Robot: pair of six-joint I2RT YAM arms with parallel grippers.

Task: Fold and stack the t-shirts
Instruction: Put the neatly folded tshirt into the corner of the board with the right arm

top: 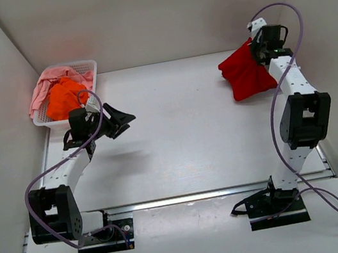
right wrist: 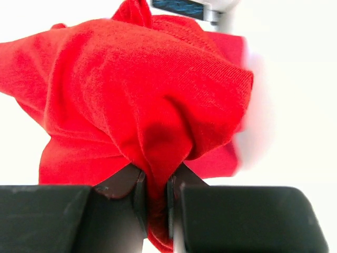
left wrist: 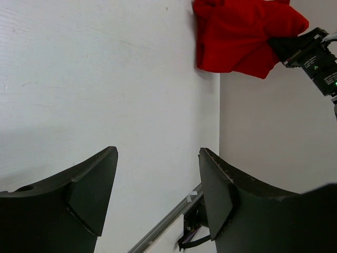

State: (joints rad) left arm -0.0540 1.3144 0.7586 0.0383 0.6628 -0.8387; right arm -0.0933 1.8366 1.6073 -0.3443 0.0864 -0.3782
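A red t-shirt (top: 246, 73) hangs bunched at the back right of the table, pinched by my right gripper (top: 256, 51), which is shut on a fold of it. In the right wrist view the red t-shirt (right wrist: 142, 95) bulges above the closed right gripper (right wrist: 156, 192). In the left wrist view the red t-shirt (left wrist: 237, 34) shows at the top right. My left gripper (top: 122, 118) is open and empty, held above the table at the left; in its own view the left gripper (left wrist: 158, 153) shows bare table, the metal rail and part of an arm base between the fingers. An orange t-shirt (top: 65, 95) and a pink t-shirt (top: 45, 85) lie in the basket.
A white basket (top: 84, 68) stands at the back left corner. White walls close the table on the left, back and right. A metal rail (top: 212, 193) runs across near the arm bases.
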